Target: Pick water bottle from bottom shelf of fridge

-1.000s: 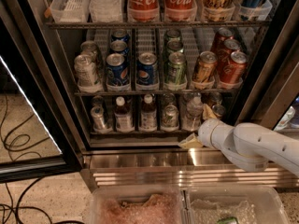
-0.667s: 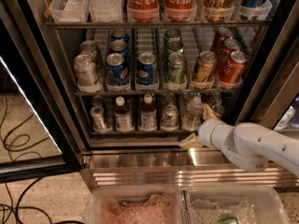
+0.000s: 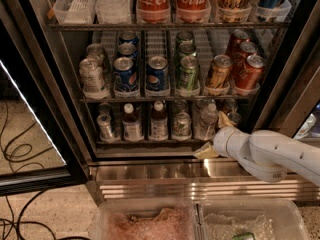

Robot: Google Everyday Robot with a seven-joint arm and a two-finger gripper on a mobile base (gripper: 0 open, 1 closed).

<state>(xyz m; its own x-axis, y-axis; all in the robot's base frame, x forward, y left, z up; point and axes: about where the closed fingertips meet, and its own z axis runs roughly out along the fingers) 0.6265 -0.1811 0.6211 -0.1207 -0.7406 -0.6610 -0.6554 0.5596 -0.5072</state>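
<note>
Nothing much has moved since a second ago; my arm is in the same spot, and so are all the drinks.

My tool (image 3: 214,140) is low at the front right of the fridge (image 3: 150,171), just in front of the bottom shelf (image 3: 150,141). It is wide open, though my white arm hides part of it. It does not look like it holds anything yet.

The water bottle (image 3: 206,120) stands on the right part of the bottom shelf, just behind my tool. It is clear, with bumpy sides. A silver can (image 3: 181,124) stands just beside it on the left. Further left are two brown bottles (image 3: 159,121) with white caps. Those are not mine to take.

I think the water bottle is light and its sides are thin and soft. If I squeeze too hard, it may bend in. It is cold in there, so it may be wet and slippery too. I think the best place to hold is the middle of the bumpy body, under the cap. The bumps should help it not slip. I need to go in gently so I do not knock the can next to it.
</note>
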